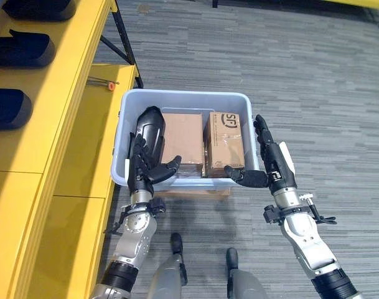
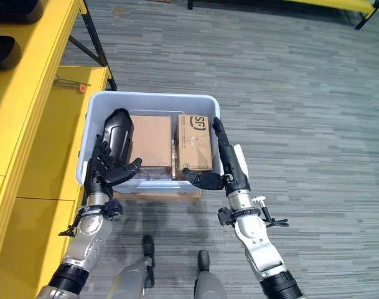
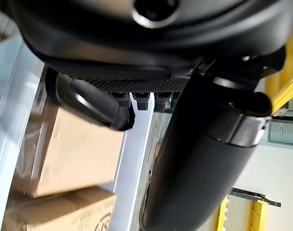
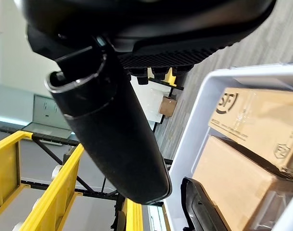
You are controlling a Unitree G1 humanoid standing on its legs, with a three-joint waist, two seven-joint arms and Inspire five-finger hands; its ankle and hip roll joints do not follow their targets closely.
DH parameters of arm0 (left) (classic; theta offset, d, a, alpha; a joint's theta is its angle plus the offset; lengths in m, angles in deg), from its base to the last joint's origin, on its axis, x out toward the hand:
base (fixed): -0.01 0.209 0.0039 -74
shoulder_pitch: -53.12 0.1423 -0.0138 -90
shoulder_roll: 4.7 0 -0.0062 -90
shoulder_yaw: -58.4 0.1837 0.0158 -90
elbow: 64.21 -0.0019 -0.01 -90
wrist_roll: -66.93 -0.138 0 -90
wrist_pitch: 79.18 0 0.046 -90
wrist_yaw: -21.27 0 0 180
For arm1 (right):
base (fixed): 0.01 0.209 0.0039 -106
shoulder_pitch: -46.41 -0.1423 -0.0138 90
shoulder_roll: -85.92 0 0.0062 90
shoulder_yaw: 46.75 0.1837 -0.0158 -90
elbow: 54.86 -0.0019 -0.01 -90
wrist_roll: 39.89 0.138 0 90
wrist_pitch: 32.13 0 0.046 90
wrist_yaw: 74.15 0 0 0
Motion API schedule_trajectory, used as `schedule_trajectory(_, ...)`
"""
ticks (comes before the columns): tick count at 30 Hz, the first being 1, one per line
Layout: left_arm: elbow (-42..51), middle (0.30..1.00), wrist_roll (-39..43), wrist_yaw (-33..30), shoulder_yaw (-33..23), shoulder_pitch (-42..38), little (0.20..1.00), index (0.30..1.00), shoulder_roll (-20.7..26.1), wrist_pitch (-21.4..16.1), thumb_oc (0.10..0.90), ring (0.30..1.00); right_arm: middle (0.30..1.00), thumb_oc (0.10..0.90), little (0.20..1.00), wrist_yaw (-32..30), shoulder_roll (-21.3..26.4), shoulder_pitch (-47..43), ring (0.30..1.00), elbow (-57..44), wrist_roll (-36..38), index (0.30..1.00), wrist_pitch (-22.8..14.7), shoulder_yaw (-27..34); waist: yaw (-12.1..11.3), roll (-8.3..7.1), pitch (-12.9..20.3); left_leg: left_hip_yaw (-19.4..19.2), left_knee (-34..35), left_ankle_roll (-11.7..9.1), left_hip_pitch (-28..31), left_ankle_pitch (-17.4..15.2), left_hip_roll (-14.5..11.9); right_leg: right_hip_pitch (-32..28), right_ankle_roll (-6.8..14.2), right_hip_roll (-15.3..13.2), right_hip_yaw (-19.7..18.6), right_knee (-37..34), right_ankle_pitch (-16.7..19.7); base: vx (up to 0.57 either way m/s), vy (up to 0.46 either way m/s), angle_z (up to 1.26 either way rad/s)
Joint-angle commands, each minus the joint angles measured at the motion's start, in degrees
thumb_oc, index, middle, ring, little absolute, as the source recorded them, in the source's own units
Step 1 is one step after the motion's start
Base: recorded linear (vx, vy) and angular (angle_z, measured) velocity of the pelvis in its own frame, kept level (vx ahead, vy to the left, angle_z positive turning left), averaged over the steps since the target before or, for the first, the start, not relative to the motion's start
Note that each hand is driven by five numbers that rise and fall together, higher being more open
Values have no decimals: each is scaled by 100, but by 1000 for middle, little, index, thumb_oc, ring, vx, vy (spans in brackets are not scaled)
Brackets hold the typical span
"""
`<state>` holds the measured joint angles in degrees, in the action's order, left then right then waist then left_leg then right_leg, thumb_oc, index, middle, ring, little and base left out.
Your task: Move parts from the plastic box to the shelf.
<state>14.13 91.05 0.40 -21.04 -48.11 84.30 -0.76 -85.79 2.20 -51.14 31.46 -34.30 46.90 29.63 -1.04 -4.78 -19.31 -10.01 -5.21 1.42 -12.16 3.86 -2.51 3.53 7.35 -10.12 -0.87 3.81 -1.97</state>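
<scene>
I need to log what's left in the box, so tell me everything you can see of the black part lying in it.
The black part is a long, rounded, glossy shell that looks like moulded plastic, wider at its far end. It lies in the left side of the pale blue plastic box, a little away from the left wall, next to a plain cardboard box. The left hand, fingers straight, is at its near end, seemingly touching it. It matches the black parts on the yellow shelf.
</scene>
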Motion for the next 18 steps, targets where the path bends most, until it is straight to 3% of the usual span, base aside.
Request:
schedule_trajectory(1, 496, 1000, -205, 0, 30, -317, 1000, 1000, 264, -609, 900, 1000, 1000, 900, 1000, -60, 7, -264, 1000, -464, -111, 1000, -549, 216, 0, 61, 614, 278, -440, -137, -462, -329, -287, -304, 364, -641, 289, 563, 445, 64, 188, 19)
schedule_trajectory(4, 485, 1000, -213, 24, 75, -335, 1000, 1000, 310, -563, 900, 1000, 1000, 900, 1000, -48, -29, -323, 1000, -417, -96, 1000, -514, 160, 10, 116, 623, 264, -349, 17, -314, -407, -118, -76, 273, -751, 333, 930, 980, 41, 189, 20)
schedule_trajectory(5, 486, 1000, -213, 24, 73, -335, 1000, 1000, 310, -562, 900, 1000, 1000, 900, 1000, -49, -29, -326, 1000, -414, -96, 1000, -515, 159, 5, 115, 624, 256, -340, 21, -310, -403, -117, -70, 275, -753, 325, 931, 984, 7, 265, 4)
schedule_trajectory(6, 521, 1000, -207, 12, 29, -332, 1000, 1000, 388, -549, 900, 1000, 1000, 900, 1000, -34, -49, -433, 1000, -402, -68, 1000, -497, 81, -65, 183, 549, 108, -188, 67, -143, -426, -94, 182, 194, -864, 887, 1261, 1088, 12, 268, -2)
schedule_trajectory(7, 564, 1000, -200, 19, -25, -298, 1000, 1000, 406, -549, 900, 1000, 1000, 900, 1000, -14, -52, -450, 1000, -402, -59, 1000, -506, 55, -89, 203, 533, 56, -113, 92, -44, -457, -56, 236, 156, -880, 1153, 1387, 992, 35, 352, -21)
schedule_trajectory(8, 599, 1000, -191, 24, -49, -261, 1000, 1000, 402, -556, 900, 1000, 1000, 900, 1000, 31, -36, -503, 1000, -367, -70, 1000, -500, -19, -77, 210, 497, 1, 1, 103, 113, -491, 0, 333, 128, -769, 1304, 1511, 852, 53, 237, -42)
schedule_trajectory(10, 559, 1000, -178, 51, -120, -247, 1000, 1000, 391, -574, 900, 1000, 1000, 900, 1000, 96, -35, -625, 1000, -242, -16, 1000, -512, -109, 25, 271, 426, -15, 355, 93, 353, -369, 21, 834, -32, -41, 1077, 1548, 321, 36, 188, -64)
schedule_trajectory(11, 531, 1000, -174, 37, -165, -232, 1000, 1000, 383, -575, 900, 1000, 1000, 900, 1000, 113, -33, -678, 1000, -218, 6, 1000, -505, -137, 47, 270, 388, 1, 428, 103, 410, -327, 56, 997, -81, 167, 1088, 1491, 231, 31, 106, -34)
schedule_trajectory(13, 541, 1000, -209, 15, -299, -112, 1000, 1000, 312, -583, 900, 1000, 1000, 900, 1000, 170, 25, -706, 1000, -203, -25, 1000, -543, -191, 72, 217, 365, -47, 641, 33, 618, -278, 143, 973, -151, 391, 1157, 912, 202, 74, 16, -21)
schedule_trajectory(16, 478, 1000, -218, 60, -231, -101, 1000, 1000, 191, -591, 900, 1000, 1000, 900, 1000, 139, 92, -638, 1000, -271, -83, 1000, -572, -131, 146, 217, 387, -10, 648, -6, 660, -271, 176, 717, -182, 568, 726, 587, 78, 41, -65, 1)
schedule_trajectory(18, 459, 1000, -192, 34, -218, -148, 1000, 1000, 130, -633, 900, 1000, 1000, 900, 1000, 55, 139, -657, 1000, -293, -170, 1000, -597, -90, 152, 242, 388, -21, 635, -73, 597, -250, 138, 723, -233, 618, 761, 443, 115, -27, -129, 28)
